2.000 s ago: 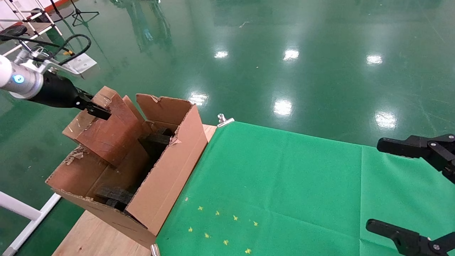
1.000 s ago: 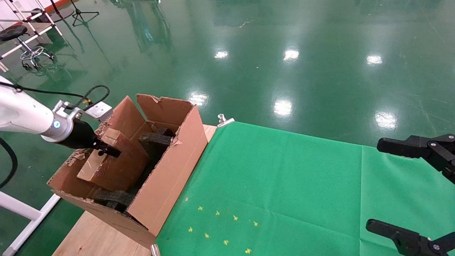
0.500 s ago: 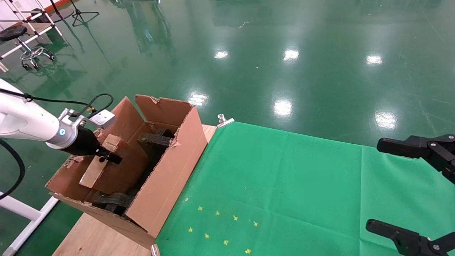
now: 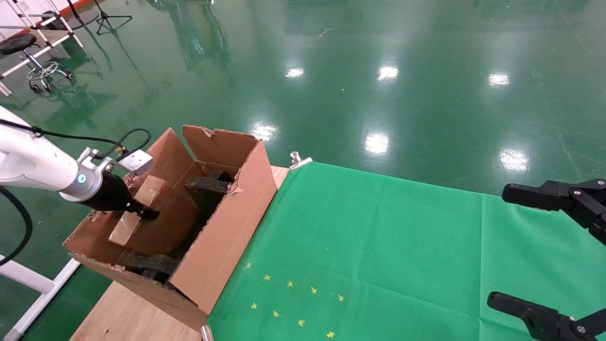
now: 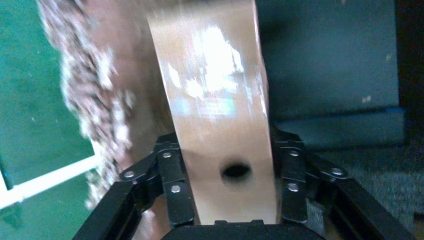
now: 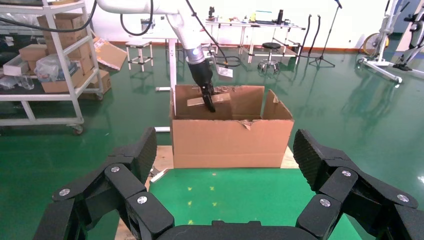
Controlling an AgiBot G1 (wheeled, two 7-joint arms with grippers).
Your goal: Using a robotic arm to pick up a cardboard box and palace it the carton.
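The large brown carton (image 4: pixel 227 222) with ragged flaps stands at the table's left end, dark foam pieces (image 4: pixel 208 186) inside it. The slim taped cardboard box (image 4: pixel 163 229) leans tilted inside the carton. My left gripper (image 4: pixel 142 211), on the white robotic arm (image 4: pixel 33 166), is opening on the box's upper narrow end. In the left wrist view the fingers (image 5: pixel 172 185) are loosening from both sides of the box (image 5: pixel 215 100), beside its round hole (image 5: pixel 235 171). My right gripper (image 4: pixel 497 245) hangs open over the table's right side, holding nothing. Its wrist view shows the carton (image 6: pixel 230 140) ahead.
A green cloth (image 4: pixel 378 246) covers the wooden table (image 4: pixel 128 317), held by a metal clamp (image 4: pixel 298 161). Small yellow marks (image 4: pixel 293 303) dot the cloth near the front. A white frame rail (image 4: pixel 28 279) runs left of the carton. Shelves with boxes (image 6: pixel 55 55) stand farther back.
My left gripper has carried the cardboard box down from above the carton's flaps into the carton. Over the last half second it barely shifted. The right arm has not moved.
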